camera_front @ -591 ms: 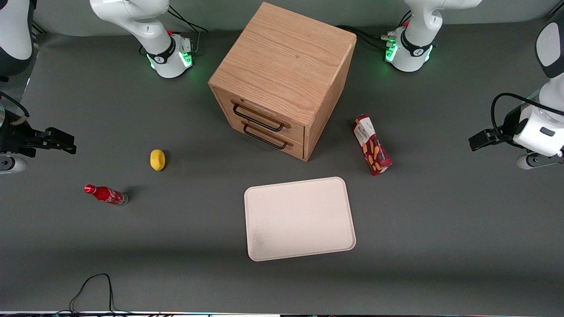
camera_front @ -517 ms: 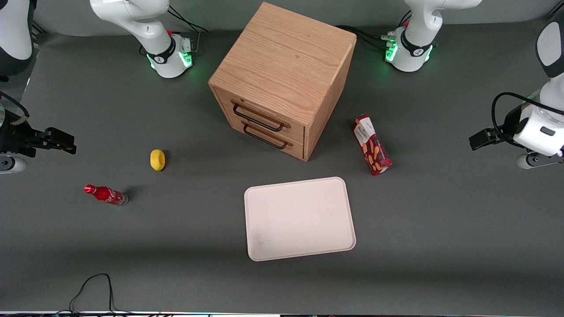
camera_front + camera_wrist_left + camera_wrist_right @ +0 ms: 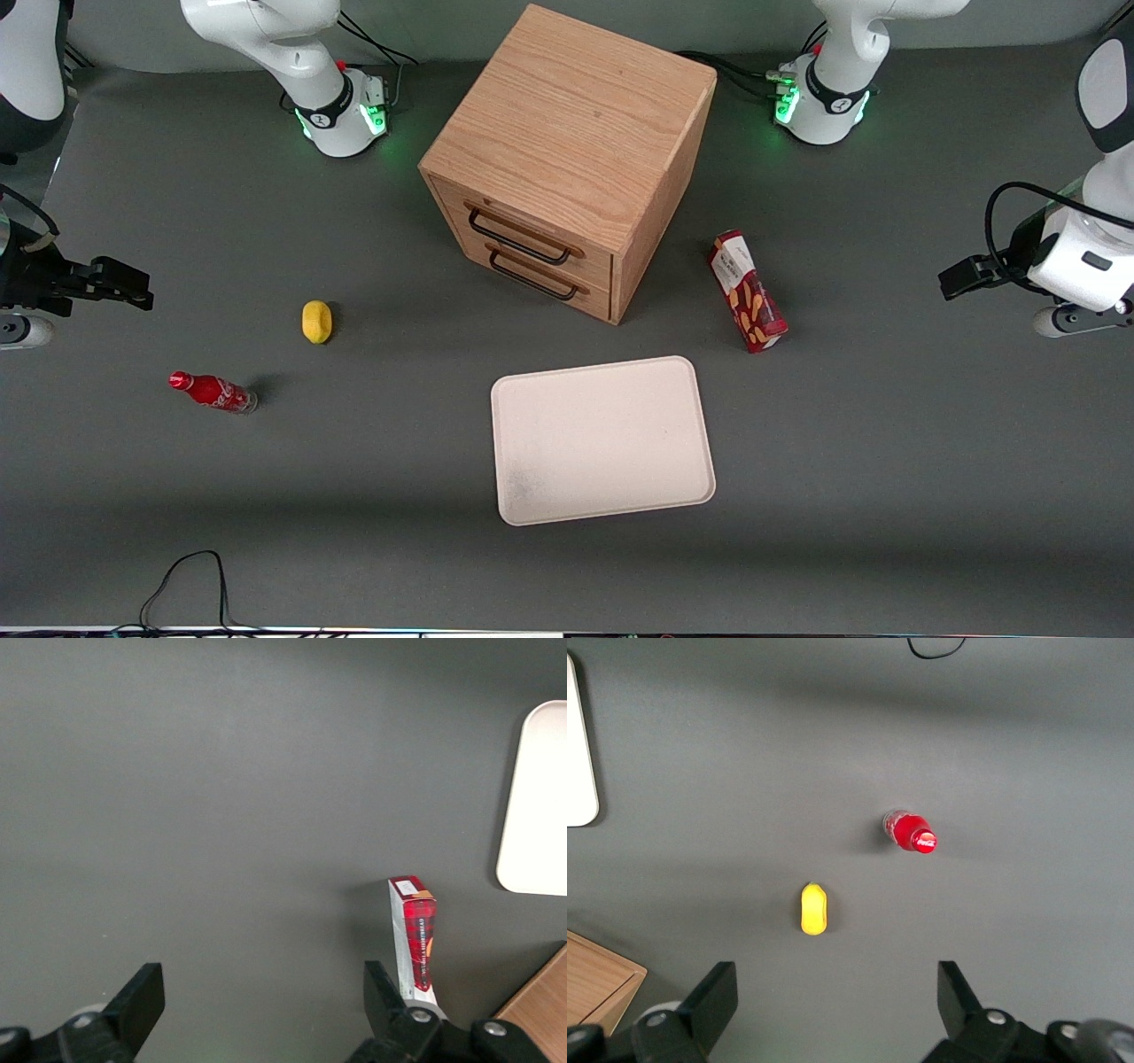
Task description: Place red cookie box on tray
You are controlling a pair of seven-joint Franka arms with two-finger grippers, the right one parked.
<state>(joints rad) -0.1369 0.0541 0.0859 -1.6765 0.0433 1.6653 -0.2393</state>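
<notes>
Front view: red cookie box (image 3: 747, 291) lies flat on the table, white label end away from the camera, cookie pics on top, between the wooden drawer cabinet (image 3: 567, 164) and the gripper (image 3: 955, 279), just off the tray (image 3: 602, 439); left wrist view: the box (image 3: 415, 935) looks slim, dark red with a pale side; fingers (image 3: 140, 1003) spread wide, holding nothing.

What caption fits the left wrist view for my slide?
Open claw hovers above the grey table, with the red cookie box lying ahead and the tray empty.
</notes>
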